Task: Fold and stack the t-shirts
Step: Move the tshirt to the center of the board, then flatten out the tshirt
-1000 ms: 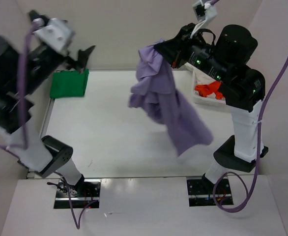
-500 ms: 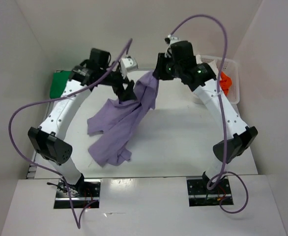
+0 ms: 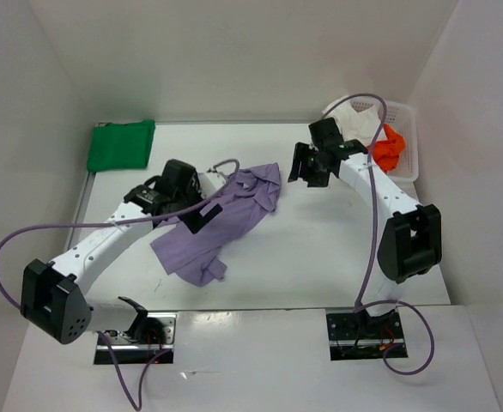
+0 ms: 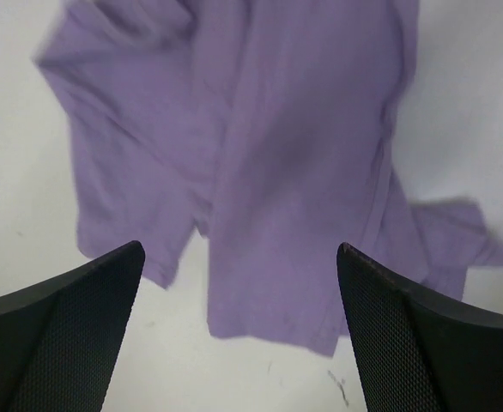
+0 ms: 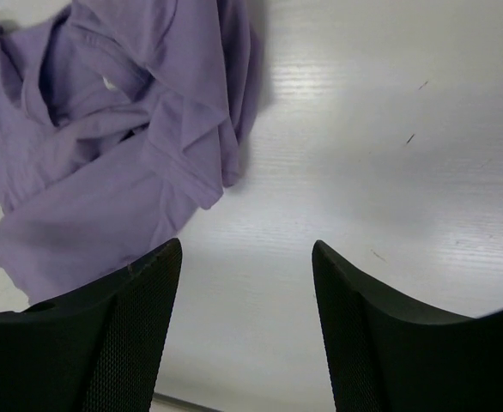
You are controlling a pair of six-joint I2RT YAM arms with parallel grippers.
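The lavender-purple t-shirt (image 3: 221, 216) lies crumpled on the table, left of centre. My left gripper (image 3: 195, 220) hovers open over its left part. In the left wrist view the cloth (image 4: 260, 154) fills the space above the wide-apart fingers (image 4: 71, 335), and nothing is gripped. My right gripper (image 3: 303, 168) stands open just right of the shirt's upper end. The right wrist view shows bare table between its fingers (image 5: 106, 335) and the shirt (image 5: 114, 146) up to the left. A green t-shirt (image 3: 120, 146) lies folded at the back left. White (image 3: 359, 118) and orange-red (image 3: 387, 146) t-shirts sit in the basket.
The white mesh basket (image 3: 406, 129) stands at the back right corner, close behind my right arm. White walls close in the table at the back and on both sides. Purple cables loop from both arms.
My right gripper has opened and let go of the purple t-shirt, which has dropped from hanging in the air onto the table. Both arms have come down low over it.
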